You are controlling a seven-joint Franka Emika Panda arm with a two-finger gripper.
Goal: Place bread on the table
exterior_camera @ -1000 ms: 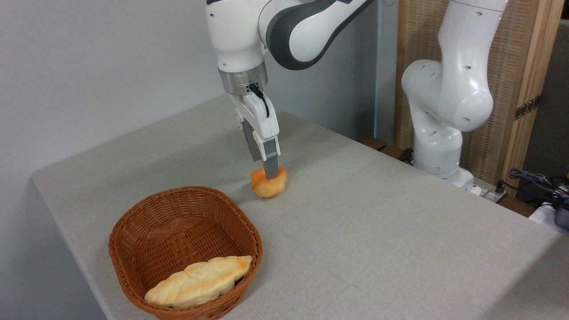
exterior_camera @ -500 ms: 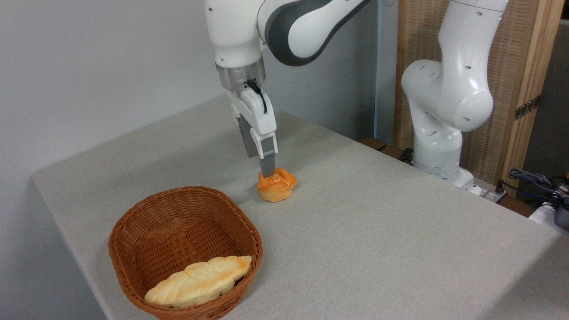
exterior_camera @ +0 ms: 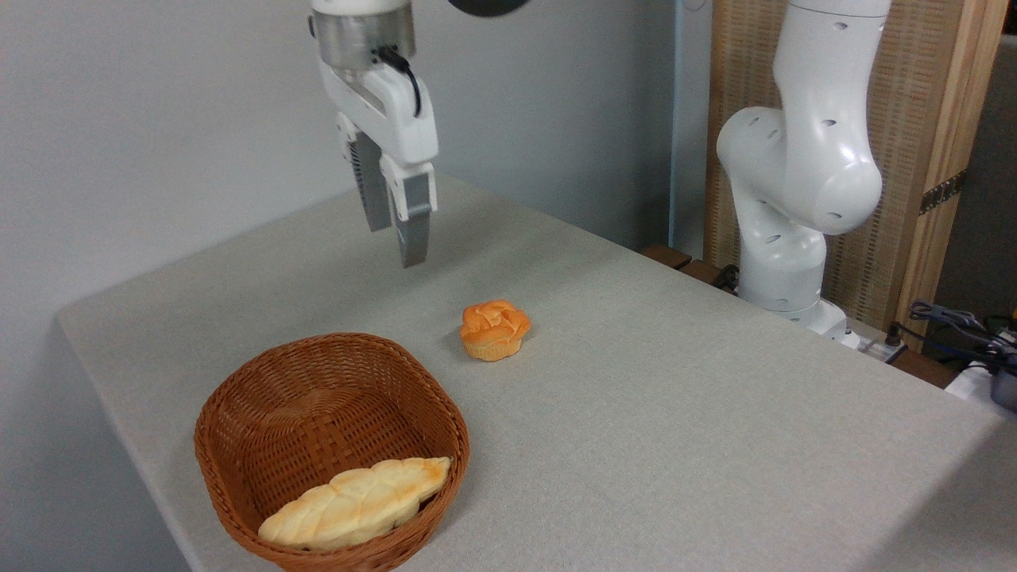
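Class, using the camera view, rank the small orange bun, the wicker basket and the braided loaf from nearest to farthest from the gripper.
1. The bread, on the table below and right of the raised gripper.
2. The wicker basket, lower left, toward the front of the table.
3. The braided loaf, lying along the basket's front wall, farthest.

The arm (exterior_camera: pixel 794 151) is glossy white with small dark screw holes. A silver wrist ring (exterior_camera: pixel 363 32) carries a black cable (exterior_camera: pixel 405 67), above a white gripper (exterior_camera: pixel 395 238) with grey fingers (exterior_camera: pixel 413 230).
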